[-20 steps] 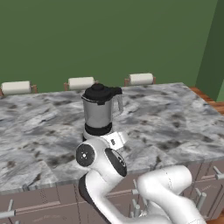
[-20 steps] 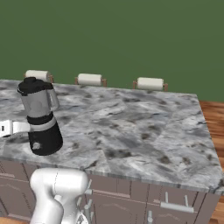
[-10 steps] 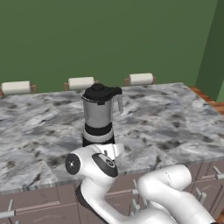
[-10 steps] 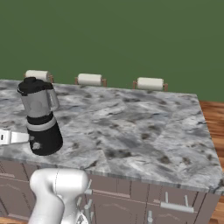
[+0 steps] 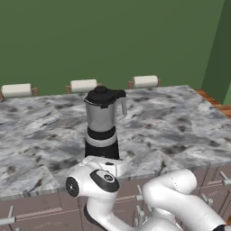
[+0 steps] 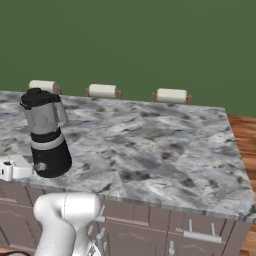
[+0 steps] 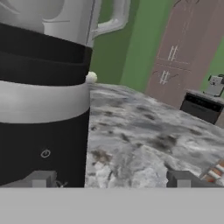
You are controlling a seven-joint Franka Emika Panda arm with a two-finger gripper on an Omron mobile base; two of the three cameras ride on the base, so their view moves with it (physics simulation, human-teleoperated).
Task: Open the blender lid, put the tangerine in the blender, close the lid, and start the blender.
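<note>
The blender (image 5: 102, 124) stands upright on the marble counter (image 5: 180, 131), with its grey jar and side handle over a black base (image 6: 50, 159). The black blender lid (image 5: 103, 95) sits on the jar's top (image 6: 36, 97). My white hand (image 6: 12, 168) is low in front of the base, just above the counter. In the hand view my gripper (image 7: 110, 179) is open with nothing between its fingertips (image 7: 40, 179), and the blender's base (image 7: 41, 131) looms close on the left. The tangerine is out of view.
Three cream rolls on brown holders (image 5: 84, 85) line the counter's far edge. Cabinet drawers (image 6: 200, 235) run below the near edge. A wooden floor (image 6: 245, 135) lies to the right. In the hand view a dark appliance (image 7: 202, 107) stands beyond the counter.
The hand has sunk from about the height of the blender's silver band down to its base, close to the counter. The gripper has stayed open and the blender has not moved.
</note>
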